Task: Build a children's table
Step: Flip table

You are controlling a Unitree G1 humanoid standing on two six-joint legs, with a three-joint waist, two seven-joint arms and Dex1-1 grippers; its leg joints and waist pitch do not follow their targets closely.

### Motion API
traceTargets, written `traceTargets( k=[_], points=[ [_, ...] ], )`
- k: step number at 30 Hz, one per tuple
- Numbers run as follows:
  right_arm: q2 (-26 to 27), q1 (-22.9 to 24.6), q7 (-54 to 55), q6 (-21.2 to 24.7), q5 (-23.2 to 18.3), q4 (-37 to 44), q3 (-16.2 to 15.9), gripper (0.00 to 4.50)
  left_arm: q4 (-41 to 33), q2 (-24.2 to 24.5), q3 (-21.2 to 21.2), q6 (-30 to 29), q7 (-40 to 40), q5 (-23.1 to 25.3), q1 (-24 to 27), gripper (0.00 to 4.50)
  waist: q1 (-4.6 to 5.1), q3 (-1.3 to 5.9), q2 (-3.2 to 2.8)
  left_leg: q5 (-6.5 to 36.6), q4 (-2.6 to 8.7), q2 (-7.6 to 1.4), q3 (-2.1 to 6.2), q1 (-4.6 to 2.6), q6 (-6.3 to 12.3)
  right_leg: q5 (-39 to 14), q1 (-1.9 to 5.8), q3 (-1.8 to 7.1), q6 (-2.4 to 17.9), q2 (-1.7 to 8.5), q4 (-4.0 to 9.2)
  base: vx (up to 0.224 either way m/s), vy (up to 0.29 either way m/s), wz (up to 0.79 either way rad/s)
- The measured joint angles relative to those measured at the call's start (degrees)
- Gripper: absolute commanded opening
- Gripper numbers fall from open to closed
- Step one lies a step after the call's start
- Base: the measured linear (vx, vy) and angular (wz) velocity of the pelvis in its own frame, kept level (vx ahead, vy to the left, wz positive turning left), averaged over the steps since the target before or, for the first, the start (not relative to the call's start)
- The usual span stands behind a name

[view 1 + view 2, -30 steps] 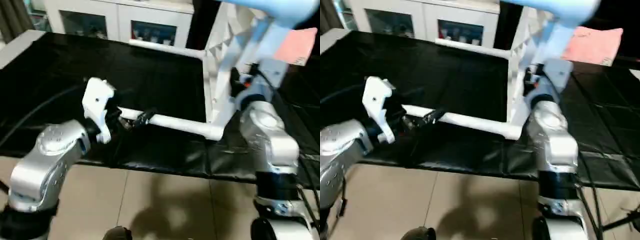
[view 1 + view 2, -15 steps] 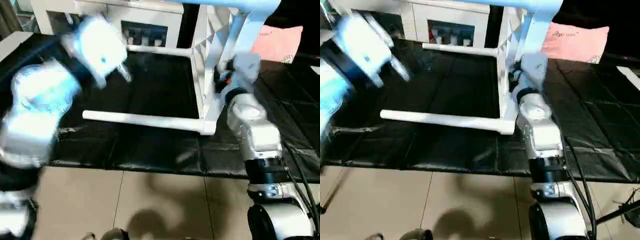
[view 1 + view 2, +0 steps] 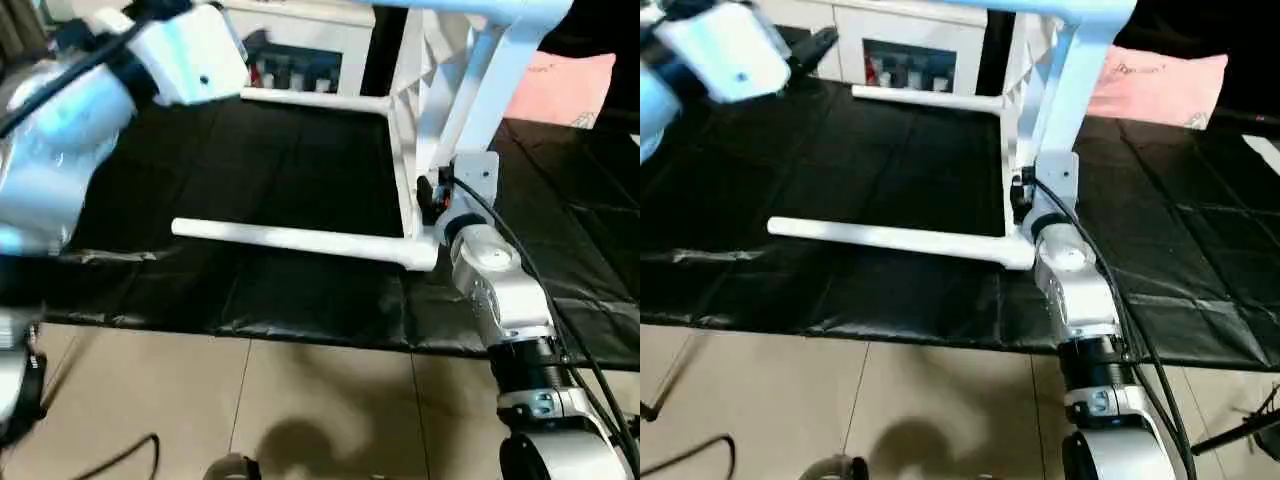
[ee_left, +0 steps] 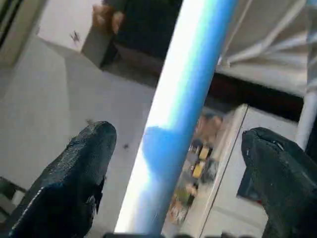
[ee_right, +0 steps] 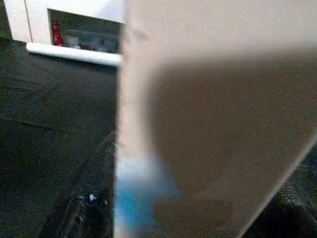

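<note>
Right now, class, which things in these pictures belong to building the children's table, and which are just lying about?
Belong to the job:
- white tabletop, standing on edge
- near leg, fitted, lying on the mat
- far leg, fitted
- raised leg

Just lying about:
- white cabinet
- pink pillow
- black mat

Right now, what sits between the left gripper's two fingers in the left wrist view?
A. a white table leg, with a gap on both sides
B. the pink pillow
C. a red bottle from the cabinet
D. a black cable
A: in the left wrist view the two black fingers stand wide apart and a white table leg runs between them, touching neither.
</note>
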State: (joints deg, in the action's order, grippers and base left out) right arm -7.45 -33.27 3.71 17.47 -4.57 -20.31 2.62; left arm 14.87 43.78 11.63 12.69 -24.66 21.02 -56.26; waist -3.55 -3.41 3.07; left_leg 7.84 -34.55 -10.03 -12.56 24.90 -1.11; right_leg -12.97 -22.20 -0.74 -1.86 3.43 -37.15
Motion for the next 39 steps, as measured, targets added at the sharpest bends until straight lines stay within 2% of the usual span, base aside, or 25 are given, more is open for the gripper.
traceTargets(
  k=[4,7,9,12,13,17,22,25,28,32,33,37,38,39],
  points=[
    [0.1,0.0,0.0,-0.6,0.2,-0.7,0.1,2.81,9.3,-1.0,1.7,2.9,2.4,3.5,-5.4,4.50,-0.08,-0.06,-0.29,0.0,0.00,0.00,0.00,0.06,-0.01,0.0,0.06,-0.01,0.0,0.00,0.00,0.000,0.000,0.00],
    [0.1,0.0,0.0,-1.4,0.5,-0.9,0.2,2.81,13.2,-1.8,2.4,4.5,3.9,4.8,-7.6,4.50,-0.18,-0.07,-0.82,0.0,-0.01,0.00,0.01,0.06,-0.01,0.0,0.07,0.00,0.0,0.00,0.02,0.000,0.000,0.00],
    [0.1,-0.1,0.0,-2.0,0.5,-1.3,0.4,2.57,15.4,-2.3,2.8,5.7,4.2,5.1,-8.8,4.50,-0.31,-0.10,-1.27,0.0,-0.01,0.00,0.04,0.06,-0.01,0.0,0.09,-0.04,0.1,0.00,0.03,0.000,0.000,0.00],
    [0.2,-0.4,0.2,-3.2,0.5,-2.0,0.6,2.38,18.9,-3.0,2.9,7.7,4.4,5.3,-10.2,4.16,-0.58,-0.30,-2.19,0.0,-0.01,0.01,0.04,0.05,0.00,0.0,0.09,-0.03,0.1,0.01,0.02,0.000,0.000,0.00],
    [0.3,-0.5,0.3,-3.7,0.5,-2.4,0.9,2.13,20.5,-3.4,3.0,8.5,4.6,5.4,-10.9,4.12,-0.69,-0.30,-2.38,0.0,-0.01,0.01,0.05,0.05,0.00,0.0,0.09,-0.04,0.1,0.01,0.01,0.000,0.000,0.00],
    [0.6,-0.6,0.9,-4.5,0.5,-2.6,1.5,2.06,24.6,-3.9,3.0,10.5,5.4,5.7,-12.3,3.85,-1.22,-0.20,-3.47,0.0,0.00,0.01,0.05,0.04,0.00,0.1,0.08,-0.03,0.1,0.01,0.01,0.000,0.000,0.00],
    [0.7,-0.5,1.1,-5.3,0.5,-2.6,1.6,1.95,28.1,-4.2,3.1,11.7,6.0,5.7,-14.8,3.34,-1.51,-0.25,-4.22,0.0,0.00,0.02,0.12,0.04,0.01,0.1,0.07,-0.06,0.2,0.00,0.01,0.000,0.000,0.00],
    [1.0,-0.3,1.3,-5.8,0.6,-2.6,1.9,1.92,30.0,-4.5,3.1,12.9,6.0,5.7,-15.8,3.32,-1.57,-0.27,-4.48,0.0,0.01,0.02,0.14,0.04,0.01,0.1,0.07,-0.09,0.2,0.00,0.00,0.000,0.000,0.00],
    [1.3,-0.2,1.5,-6.3,0.6,-2.6,2.1,1.91,32.1,-4.8,3.1,13.9,6.0,5.7,-16.6,2.90,-1.56,-0.25,-4.61,0.0,0.01,0.02,0.16,0.05,0.01,0.1,0.06,-0.09,0.2,-0.01,0.01,0.000,0.000,0.00],
    [1.4,-0.2,1.5,-6.6,0.6,-2.6,2.0,1.90,33.5,-5.0,3.1,14.2,5.9,5.7,-16.7,2.84,-1.57,-0.24,-4.66,0.0,0.01,0.02,0.16,0.05,0.02,0.1,0.05,-0.09,0.2,-0.01,0.02,0.000,0.000,0.00],
    [1.4,-0.2,1.5,-6.6,0.7,-2.6,2.0,1.90,33.8,-5.0,3.1,14.5,5.9,5.7,-16.7,2.50,-1.57,-0.24,-4.67,0.0,0.01,0.02,0.16,0.06,0.01,0.1,0.05,-0.09,0.2,-0.01,0.02,0.000,0.000,0.00],
    [1.1,-0.2,1.4,-6.6,0.8,-2.6,2.1,1.90,33.9,-5.9,2.8,15.4,4.5,4.3,-16.7,2.44,-1.68,-0.24,-4.67,0.0,0.00,0.02,0.15,0.06,0.02,0.1,0.05,-0.09,0.2,0.00,0.02,0.000,0.000,0.00],
    [1.0,-0.2,1.4,-6.6,0.8,-2.6,2.1,1.89,33.8,-6.0,2.6,15.4,4.1,3.7,-16.6,2.15,-1.69,-0.25,-4.68,0.0,0.00,0.02,0.15,0.06,0.02,0.1,0.05,-0.09,0.2,0.00,0.02,0.000,0.000,0.00],
    [0.8,-0.2,1.3,-6.6,0.9,-2.7,2.1,1.89,33.4,-6.2,2.3,15.6,3.6,3.2,-16.4,2.05,-1.69,-0.25,-4.68,0.0,0.00,0.02,0.15,0.06,0.02,0.1,0.06,-0.08,0.2,0.00,0.02,0.000,0.000,0.00]
  ],
)
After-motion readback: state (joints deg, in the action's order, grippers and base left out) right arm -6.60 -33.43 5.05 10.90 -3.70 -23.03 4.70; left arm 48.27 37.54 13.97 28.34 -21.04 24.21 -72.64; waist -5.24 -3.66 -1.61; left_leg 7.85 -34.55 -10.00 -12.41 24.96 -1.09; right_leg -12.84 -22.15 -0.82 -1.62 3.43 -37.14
